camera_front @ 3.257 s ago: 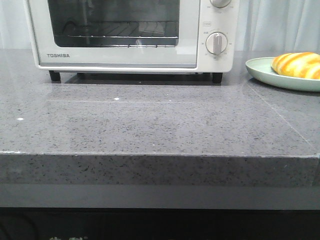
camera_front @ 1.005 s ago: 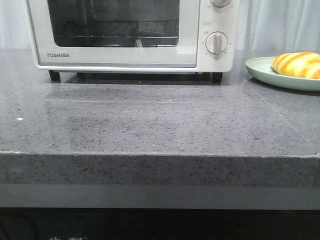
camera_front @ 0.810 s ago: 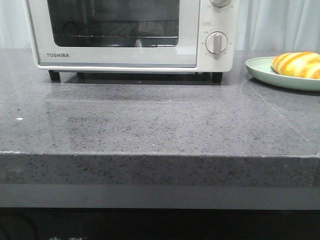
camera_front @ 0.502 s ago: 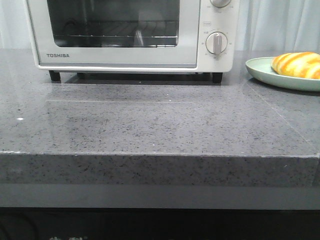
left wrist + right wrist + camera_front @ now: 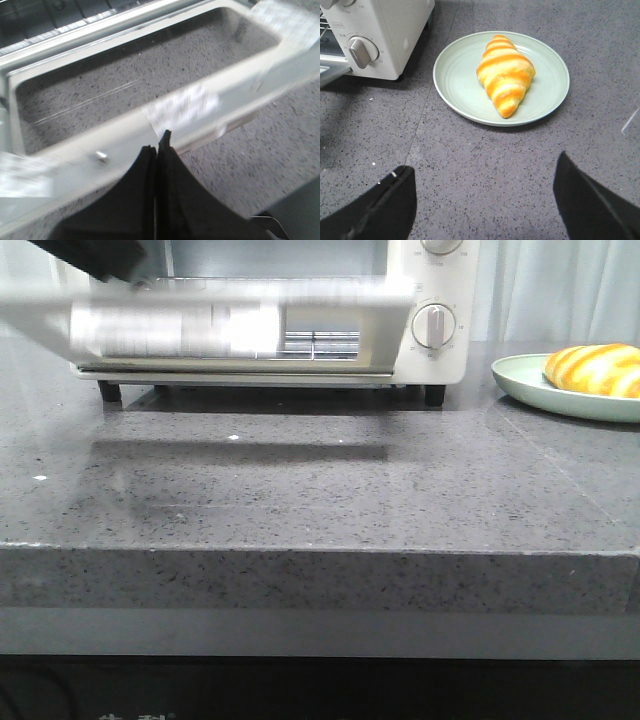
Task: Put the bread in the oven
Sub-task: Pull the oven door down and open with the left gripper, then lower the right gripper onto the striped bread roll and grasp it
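Observation:
The white oven [image 5: 432, 280] stands at the back of the grey counter. Its glass door [image 5: 240, 325] is swung partway down and blurred; the wire rack [image 5: 320, 343] shows behind it. My left gripper [image 5: 157, 142] is shut, its black tips pressed against the door's upper frame [image 5: 100, 145]; in the front view it is a dark shape at the top left [image 5: 95, 254]. The striped golden bread [image 5: 506, 72] lies on a pale green plate [image 5: 455, 90] right of the oven [image 5: 395, 40], also in the front view [image 5: 595, 368]. My right gripper [image 5: 484, 167] is open and empty above the counter, short of the plate.
A round dial with a silver knob [image 5: 433, 326] is on the oven's right panel. The plate [image 5: 520, 383] sits at the counter's right end. The counter's front edge [image 5: 320, 552] runs across the front view. White curtains hang behind.
The oven door was closed in the earlier frames and has now swung outward and down, blurred with motion. My left gripper has come into view at the top left.

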Robot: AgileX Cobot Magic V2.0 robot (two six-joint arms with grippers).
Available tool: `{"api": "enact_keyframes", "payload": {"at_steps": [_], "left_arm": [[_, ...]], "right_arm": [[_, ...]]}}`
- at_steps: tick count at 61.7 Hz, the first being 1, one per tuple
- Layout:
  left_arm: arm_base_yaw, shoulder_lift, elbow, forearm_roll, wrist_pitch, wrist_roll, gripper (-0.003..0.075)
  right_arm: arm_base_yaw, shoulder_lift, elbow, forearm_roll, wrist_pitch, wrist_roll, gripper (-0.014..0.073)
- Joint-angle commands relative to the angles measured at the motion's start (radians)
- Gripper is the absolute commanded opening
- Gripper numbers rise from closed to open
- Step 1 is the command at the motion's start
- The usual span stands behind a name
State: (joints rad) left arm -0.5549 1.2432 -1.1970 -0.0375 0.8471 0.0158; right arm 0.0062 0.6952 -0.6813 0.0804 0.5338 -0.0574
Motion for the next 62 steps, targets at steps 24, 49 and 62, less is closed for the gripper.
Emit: {"api": "enact_keyframes", "payload": {"at_steps": [24, 49, 62], "left_arm": [[0.002, -0.41, 0.159, 0.06, -0.029, -0.03, -0.0018], [0.002, -0.487, 0.181, 0.06, -0.029, -0.03, -0.0018], [0.002, -0.487, 0.183, 0.06, -0.027, -0.03, -0.0018]], "right_arm": [[-0.07, 0.228, -0.254, -0.007, 0.114, 0.026, 0.0581], [-0.104, 0.626, -0.536, -0.007, 0.259, 0.024, 0.0581], [-0.104, 0.806, -0.673, -0.007, 0.337, -0.003, 0.0581]]}}
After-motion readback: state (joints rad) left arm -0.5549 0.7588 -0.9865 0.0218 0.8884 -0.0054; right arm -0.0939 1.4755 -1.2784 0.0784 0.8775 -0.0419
